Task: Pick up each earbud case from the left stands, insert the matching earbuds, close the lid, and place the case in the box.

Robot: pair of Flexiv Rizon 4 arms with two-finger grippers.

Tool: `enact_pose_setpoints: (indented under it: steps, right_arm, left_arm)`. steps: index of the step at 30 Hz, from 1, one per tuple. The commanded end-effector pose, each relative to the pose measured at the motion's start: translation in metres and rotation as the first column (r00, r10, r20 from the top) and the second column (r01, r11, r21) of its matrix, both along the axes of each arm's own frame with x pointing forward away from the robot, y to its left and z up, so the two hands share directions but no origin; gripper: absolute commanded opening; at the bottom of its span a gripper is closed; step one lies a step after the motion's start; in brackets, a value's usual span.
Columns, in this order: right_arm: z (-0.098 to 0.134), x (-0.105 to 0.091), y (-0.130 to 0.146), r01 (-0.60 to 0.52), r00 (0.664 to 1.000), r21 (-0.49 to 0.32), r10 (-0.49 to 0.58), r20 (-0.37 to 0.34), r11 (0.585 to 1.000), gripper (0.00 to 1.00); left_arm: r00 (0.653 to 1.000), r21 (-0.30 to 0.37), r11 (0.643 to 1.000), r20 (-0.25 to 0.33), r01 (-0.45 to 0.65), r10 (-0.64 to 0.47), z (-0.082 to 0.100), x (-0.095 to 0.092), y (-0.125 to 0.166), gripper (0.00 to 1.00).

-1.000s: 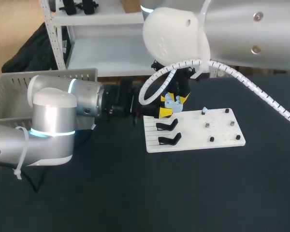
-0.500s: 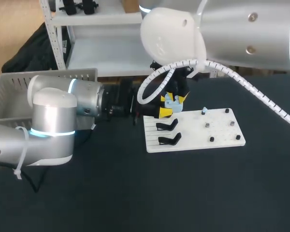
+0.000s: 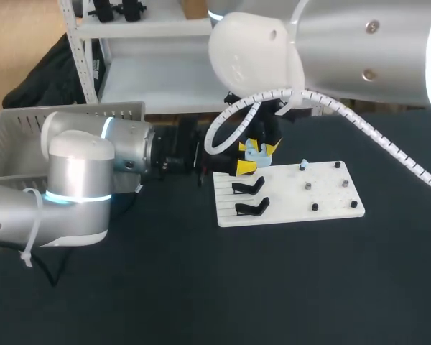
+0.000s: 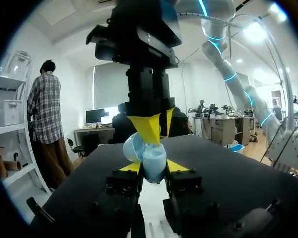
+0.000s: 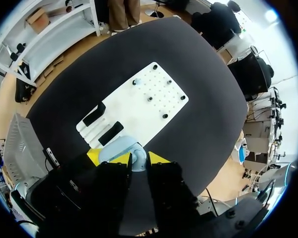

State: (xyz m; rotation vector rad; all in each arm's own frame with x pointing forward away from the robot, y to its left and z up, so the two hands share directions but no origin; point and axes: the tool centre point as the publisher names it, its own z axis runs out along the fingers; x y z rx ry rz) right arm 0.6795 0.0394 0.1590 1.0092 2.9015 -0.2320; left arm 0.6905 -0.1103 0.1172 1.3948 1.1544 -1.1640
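A light-blue earbud case [image 3: 251, 152] hangs over the far left corner of the white board [image 3: 287, 195], its lid open. My left gripper [image 3: 242, 167] comes in from the left and is shut on the case body [image 4: 153, 162]; the lid [image 4: 132, 146] tilts to one side. From above, my right gripper [image 4: 150, 133] points down into the open case, shut on a small pale earbud [image 5: 137, 157], most of it hidden by the fingers. Another pale earbud [image 3: 303, 165] sits on a peg at the board's far side. Two black stands [image 3: 248, 186] [image 3: 251, 208] on the board's left are empty.
A grey slatted basket [image 3: 29, 136] stands at the table's far left, behind my left arm. Several small dark pegs [image 3: 314, 207] stick up from the board's right half. Dark tabletop lies open in front of the board.
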Motion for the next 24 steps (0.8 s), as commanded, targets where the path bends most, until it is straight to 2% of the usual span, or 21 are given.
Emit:
enact_pose_setpoints:
  steps: [1,10,13,16,21,24]
  right_arm:
    - [0.0,0.003,0.002,0.002,1.0,-0.005,-0.002,-0.009,1.0,0.0]
    - [-0.002,0.004,0.002,0.002,1.0,-0.005,-0.002,-0.017,1.0,0.0]
    - [-0.001,0.003,0.002,0.002,1.0,0.001,-0.002,-0.011,1.0,0.31]
    - [0.003,0.0,0.002,0.002,1.0,0.01,-0.002,0.0,1.0,0.4]
    - [0.013,-0.009,-0.002,0.0,0.999,0.029,-0.001,0.039,1.0,0.42]
    - [0.024,-0.015,-0.008,0.003,0.997,0.06,-0.008,0.077,0.998,0.38]
  left_arm:
    - [1.0,-0.002,1.0,0.001,0.002,-0.002,-0.001,0.001,0.0,0.0]
    - [1.0,-0.002,1.0,0.001,0.002,-0.002,-0.001,0.001,0.0,0.0]
    - [1.0,-0.002,1.0,0.001,0.002,-0.002,-0.001,0.001,0.0,0.0]
    - [1.0,-0.002,1.0,0.001,0.002,-0.002,-0.001,0.001,0.0,0.0]
    - [1.0,-0.002,1.0,0.001,0.002,-0.002,-0.001,0.001,0.0,0.0]
    - [1.0,-0.002,1.0,0.001,0.002,-0.002,-0.001,0.001,0.0,0.0]
